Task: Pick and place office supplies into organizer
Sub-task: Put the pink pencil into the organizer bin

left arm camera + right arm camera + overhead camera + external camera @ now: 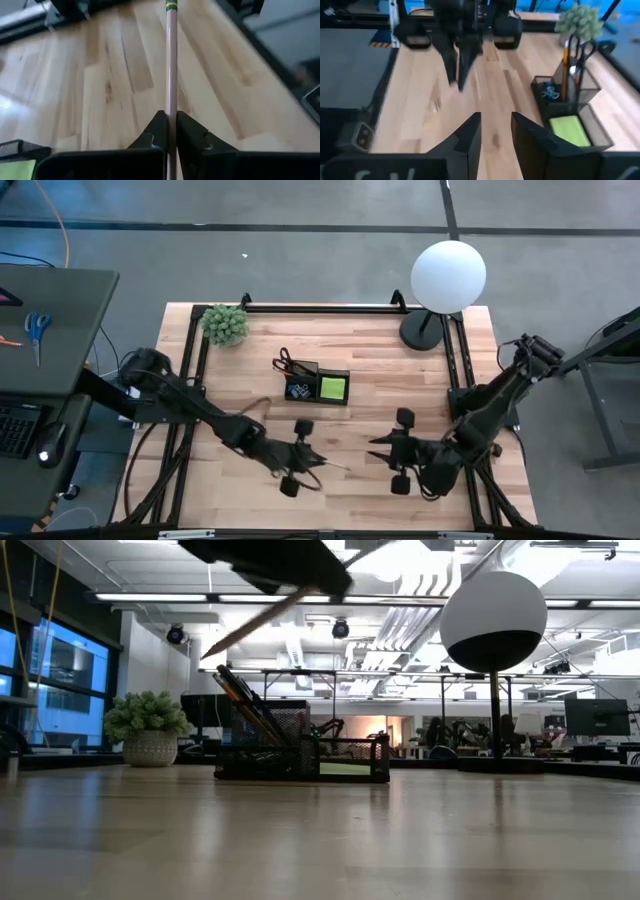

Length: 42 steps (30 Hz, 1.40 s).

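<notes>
You have the organizer (313, 383) near the table's (250, 360) middle, with the sticky-note pad (332, 388) in its right compartment and scissors (285, 361) in its left one. The plant (226, 324) sits at the far left corner, the lamp (448, 277) at the far right. Both grippers, the left gripper (312, 462) and right gripper (377, 448), face each other in front of the organizer.

- The pencil (171, 75) runs off the left wrist view's edge past its green band, so its end is cut off.
- In the low view the left gripper (275, 565) is a dark blur cropped at the top.
- The organizer's (312, 383) small contents are too tiny to identify from above.
</notes>
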### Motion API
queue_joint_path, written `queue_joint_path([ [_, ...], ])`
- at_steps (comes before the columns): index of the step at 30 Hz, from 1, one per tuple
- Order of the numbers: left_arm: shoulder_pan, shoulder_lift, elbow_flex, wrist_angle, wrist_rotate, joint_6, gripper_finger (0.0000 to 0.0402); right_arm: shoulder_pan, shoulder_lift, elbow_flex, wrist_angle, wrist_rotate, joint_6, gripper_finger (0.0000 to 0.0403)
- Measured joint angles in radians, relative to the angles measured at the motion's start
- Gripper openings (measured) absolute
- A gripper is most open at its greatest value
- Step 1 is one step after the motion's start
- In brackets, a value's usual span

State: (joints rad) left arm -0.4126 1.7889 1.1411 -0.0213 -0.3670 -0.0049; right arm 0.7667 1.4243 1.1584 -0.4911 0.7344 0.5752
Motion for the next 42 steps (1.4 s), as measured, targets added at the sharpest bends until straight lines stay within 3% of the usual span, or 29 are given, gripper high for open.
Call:
queue_joint_path([
  [4,0.000,-0.125,-0.151,0.214,0.021,0.015,0.0000,0.015,-0.006,-0.002,-0.005,0.076,-0.059,0.0098],
  [8,0.005,-0.240,-0.309,0.438,0.061,0.028,0.0000,0.009,0.033,-0.003,0.046,0.088,-0.144,0.0099],
  [15,0.045,-0.314,-0.490,0.720,0.130,-0.005,0.0000,-0.039,0.129,-0.003,0.481,0.074,-0.618,0.0099],
  [18,0.048,-0.315,-0.516,0.791,0.158,-0.003,0.0000,-0.082,0.142,-0.003,0.593,0.027,-0.715,0.0100],
  [33,0.037,-0.315,-0.523,0.858,0.277,0.050,0.0000,-0.263,0.193,-0.003,0.906,-0.493,-0.736,0.0195],
  [38,0.037,-0.314,-0.523,0.885,0.317,0.053,0.0000,-0.278,0.279,-0.003,1.009,-0.527,-0.758,0.0197],
  [42,0.037,-0.314,-0.523,0.878,0.334,0.053,0.0000,-0.276,0.312,-0.003,1.060,-0.516,-0.830,0.0174],
])
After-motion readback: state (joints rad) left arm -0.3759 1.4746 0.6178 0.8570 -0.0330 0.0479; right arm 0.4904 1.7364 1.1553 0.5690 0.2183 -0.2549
